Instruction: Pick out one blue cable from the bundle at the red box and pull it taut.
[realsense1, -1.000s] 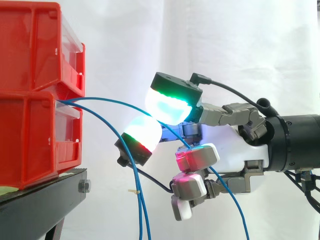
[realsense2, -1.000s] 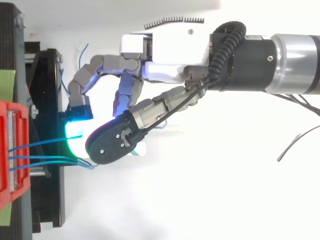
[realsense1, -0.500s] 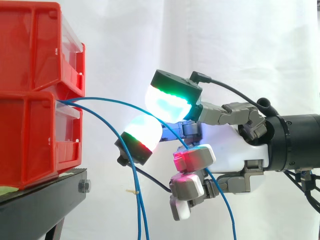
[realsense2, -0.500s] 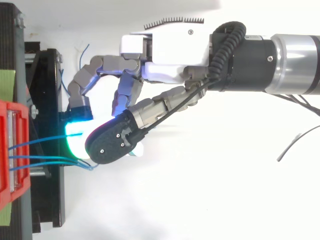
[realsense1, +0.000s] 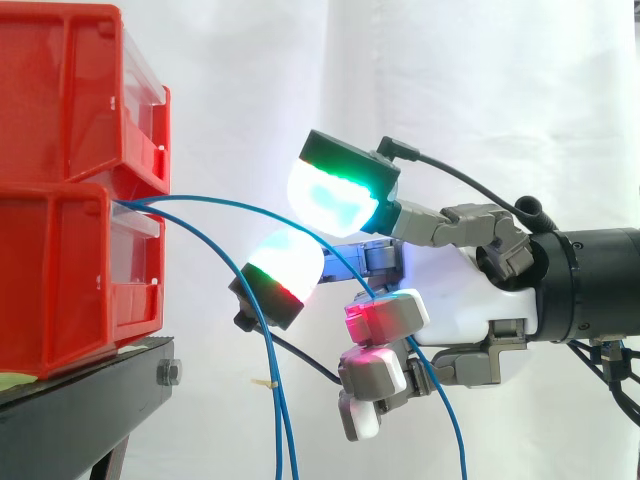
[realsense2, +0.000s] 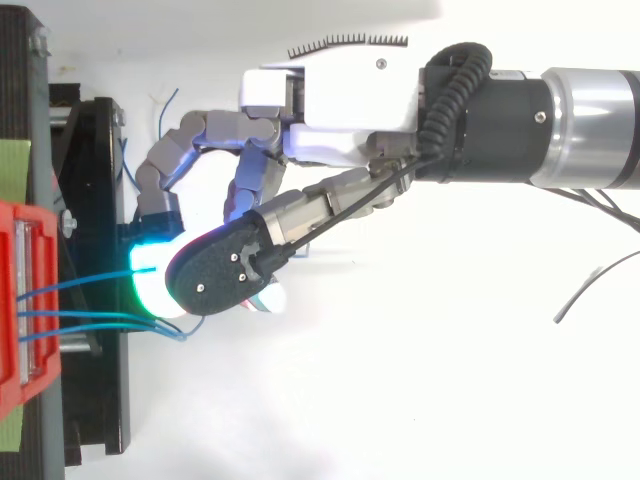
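**Robot hand hooks one blue cable at the red bins**

At the centre of the side view, the robot's hand (realsense1: 470, 290) has its fingers curled round a single blue cable (realsense1: 250, 212). The cable arcs out of the lower red bin (realsense1: 60, 280) at the left edge and threads between the two large glowing pads (realsense1: 330, 200). It then slips behind the red-lit fingertips (realsense1: 385, 312) and drops slack toward the bottom of the frame. The two large pads stand apart, so the hold looks more like a loose hook than a firm pinch.

The cable appears thin, light and limp, with a smooth jacket likely to slide through the pads. It is anchored at the bin, so it should tauten only under a firm pinch. The best place to take hold is probably the free arc between bin and hand, clear of its neighbours.

The count: three blue cables leave the bin in the top view. The other two cables (realsense2: 90, 317) run side by side at lower left. Two bins are stacked, the upper red bin (realsense1: 60, 90) on the lower, on one black stand (realsense1: 90, 400). One hand is at work.
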